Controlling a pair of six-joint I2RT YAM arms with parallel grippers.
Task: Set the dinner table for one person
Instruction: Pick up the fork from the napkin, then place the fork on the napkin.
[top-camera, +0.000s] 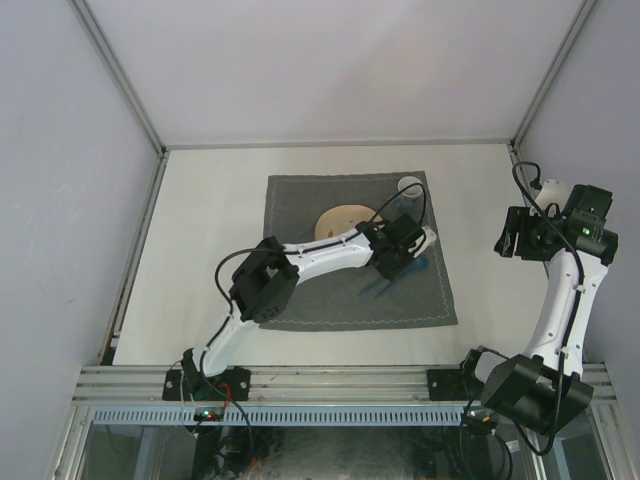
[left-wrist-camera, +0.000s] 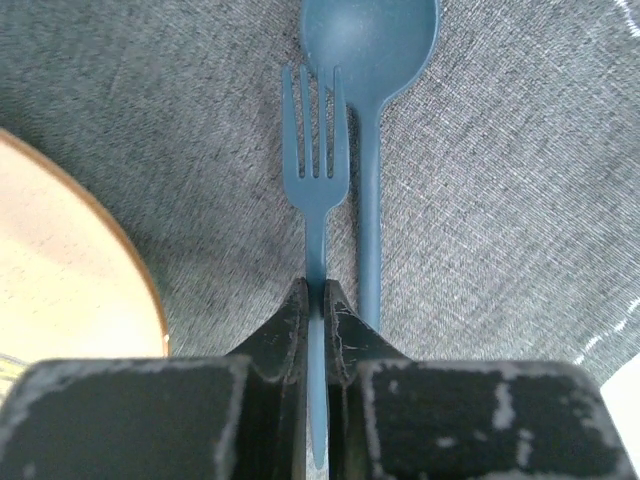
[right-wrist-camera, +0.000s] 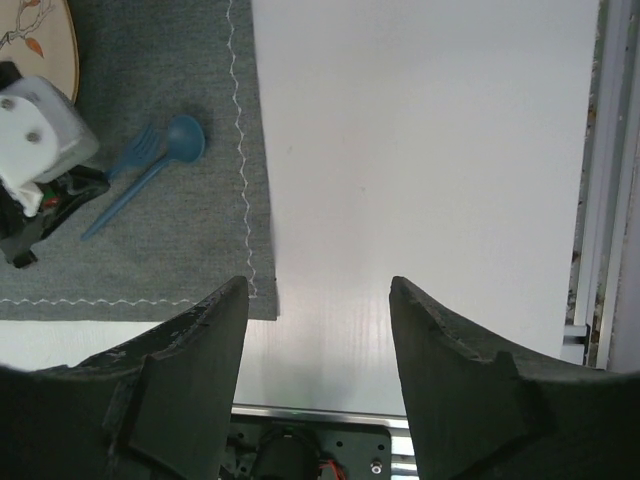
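- While the left arm stretches over the grey cloth (left-wrist-camera: 500, 200), the left gripper (left-wrist-camera: 316, 292) clamps the fork (left-wrist-camera: 316, 170) handle between narrow jaws; the spoon (left-wrist-camera: 371, 60) lies just right of them.
- The right gripper (right-wrist-camera: 318, 290), jaws wide, hangs above the dinner table (right-wrist-camera: 420, 150), over its off-white surface.

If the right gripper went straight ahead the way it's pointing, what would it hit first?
Probably bare dinner table, just right of the grey cloth's stitched edge; nothing shows between the open right gripper and it.
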